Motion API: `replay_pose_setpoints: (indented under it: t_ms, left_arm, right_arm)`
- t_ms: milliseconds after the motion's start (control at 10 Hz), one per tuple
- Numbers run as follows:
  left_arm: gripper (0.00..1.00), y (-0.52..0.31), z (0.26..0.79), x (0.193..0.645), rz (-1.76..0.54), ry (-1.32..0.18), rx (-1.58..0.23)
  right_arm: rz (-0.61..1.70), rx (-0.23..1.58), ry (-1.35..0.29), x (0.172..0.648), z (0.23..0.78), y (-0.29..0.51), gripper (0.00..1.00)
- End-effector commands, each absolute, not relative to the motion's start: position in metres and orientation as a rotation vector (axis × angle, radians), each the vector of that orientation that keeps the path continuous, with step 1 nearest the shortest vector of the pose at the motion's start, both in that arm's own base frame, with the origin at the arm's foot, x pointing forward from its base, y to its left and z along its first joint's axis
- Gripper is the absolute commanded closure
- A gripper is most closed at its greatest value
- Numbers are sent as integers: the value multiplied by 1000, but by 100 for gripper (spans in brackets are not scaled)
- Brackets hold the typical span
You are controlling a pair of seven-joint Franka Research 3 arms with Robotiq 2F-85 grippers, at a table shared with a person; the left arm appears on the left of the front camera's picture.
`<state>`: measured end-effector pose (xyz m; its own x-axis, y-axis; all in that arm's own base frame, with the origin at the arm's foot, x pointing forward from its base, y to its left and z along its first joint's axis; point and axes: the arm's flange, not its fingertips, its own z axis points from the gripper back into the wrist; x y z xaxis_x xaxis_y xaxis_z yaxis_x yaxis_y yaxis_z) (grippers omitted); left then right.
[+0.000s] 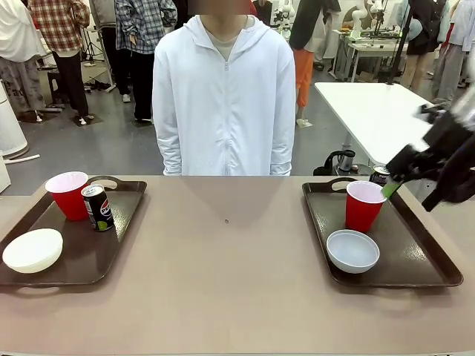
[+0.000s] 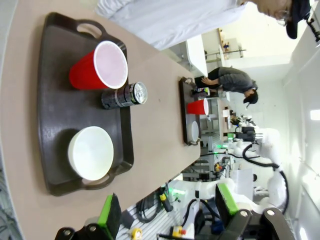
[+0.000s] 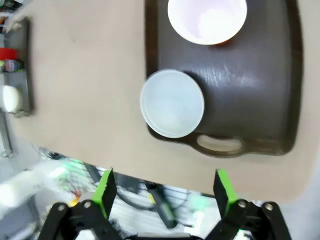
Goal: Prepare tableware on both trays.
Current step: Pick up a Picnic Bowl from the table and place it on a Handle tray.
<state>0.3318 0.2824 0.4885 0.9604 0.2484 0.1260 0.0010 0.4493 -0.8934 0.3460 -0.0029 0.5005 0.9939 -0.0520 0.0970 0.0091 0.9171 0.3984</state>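
Red cup [image 1: 364, 205] and grey-blue bowl [image 1: 353, 250] sit on the right tray [image 1: 427, 256]; its can [image 1: 380, 175] is half hidden behind the cup. Both grippers [image 3: 163, 192] [image 2: 167, 210] are held wide and empty. The cup could be toppled if the right arm swings low.

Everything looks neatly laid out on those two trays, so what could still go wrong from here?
The right claw hangs open right beside the red cup on the right tray; a careless move could tip that light cup. Behind the cup a black can is half hidden, so it may be easy to bump. On the left tray, the other can stands touching its red cup, so grabbing one might knock over the other.
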Motion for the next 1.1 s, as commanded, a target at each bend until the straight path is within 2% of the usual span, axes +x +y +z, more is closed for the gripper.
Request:
replay_pose_setpoints:
  t_ms: [0,400,500,800,1000]
  left_arm:
    - [0,284,491,331,148,-259,-1107]
    - [0,284,491,331,148,-259,-1107]
    - [0,284,491,331,148,-259,-1107]
    - [0,284,491,331,148,-259,-1107]
    - [0,284,491,331,148,-259,-1107]
  right_arm:
    - [-155,908,-120,371,474,-51,0]
    - [-77,1135,-20,382,419,-83,0]
    - [1,1165,4,376,413,-94,0]
    - [-11,1105,-63,356,410,-136,0]
    - [-25,1126,-111,345,413,-155,0]
